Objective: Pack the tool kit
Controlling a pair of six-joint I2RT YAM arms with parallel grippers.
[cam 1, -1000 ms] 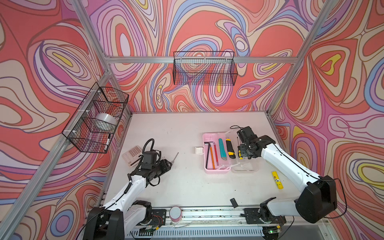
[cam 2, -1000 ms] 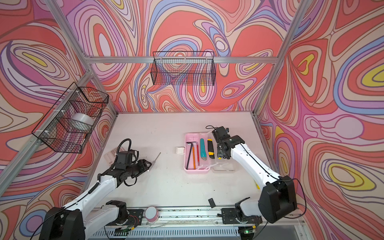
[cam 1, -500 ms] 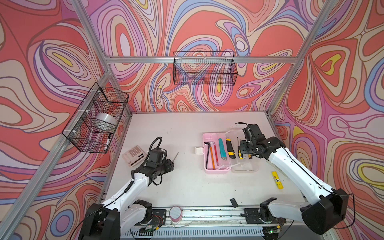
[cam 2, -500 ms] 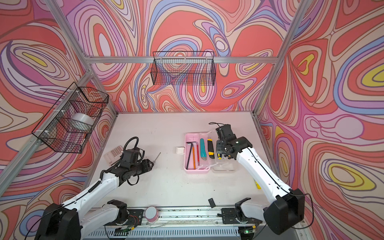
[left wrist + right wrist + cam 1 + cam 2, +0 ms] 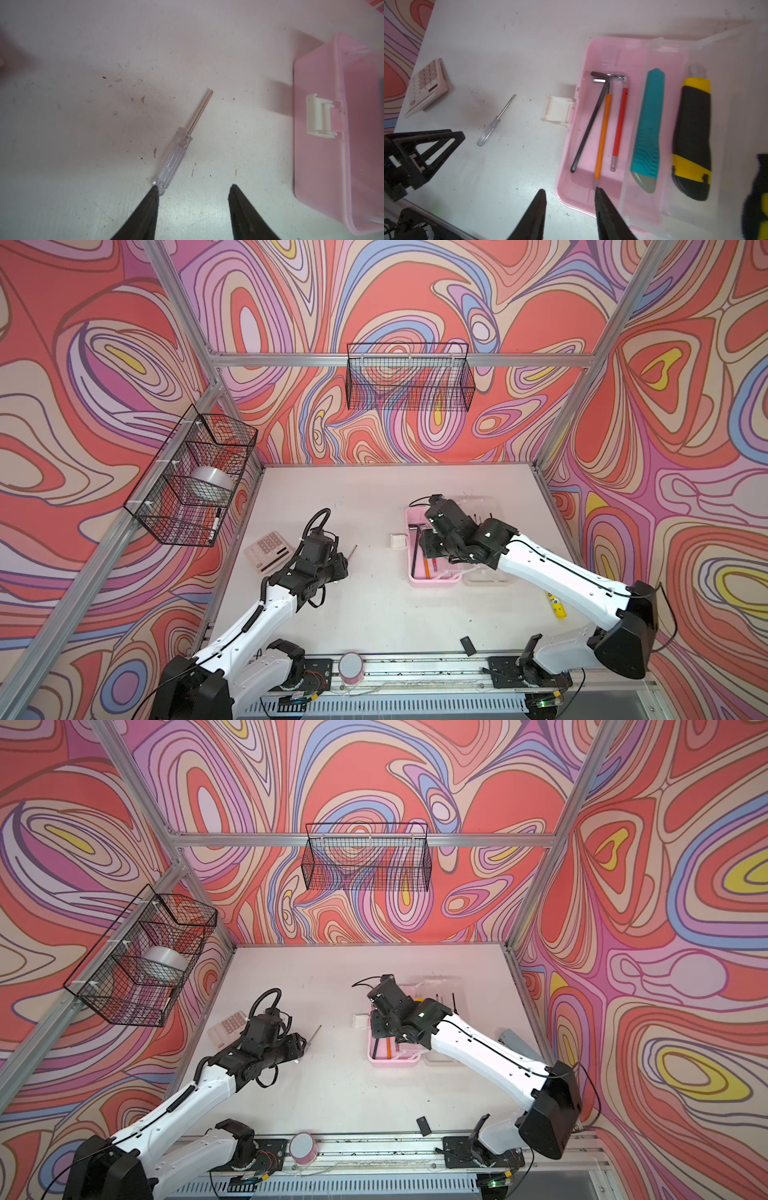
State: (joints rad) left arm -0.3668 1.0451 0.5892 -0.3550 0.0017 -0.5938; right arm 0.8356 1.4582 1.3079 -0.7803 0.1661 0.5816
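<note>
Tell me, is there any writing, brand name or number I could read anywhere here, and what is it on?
Nothing can be read in any view.
calculator: key markings are blurred, not readable.
yellow glue stick: it has a label, too small to read.
red pencil: a dark mark near one end, not readable.

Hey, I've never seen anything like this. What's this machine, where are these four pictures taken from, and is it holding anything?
Two white robot arms share a table. Two pictures look down from overhead; two come from cameras on the wrists. The left gripper is open beside a clear-handled screwdriver lying loose. The right gripper is open over the open pink box's rim, which holds hex keys and pencils. A calculator and yellow glue stick lie elsewhere. Nothing is held.
</note>
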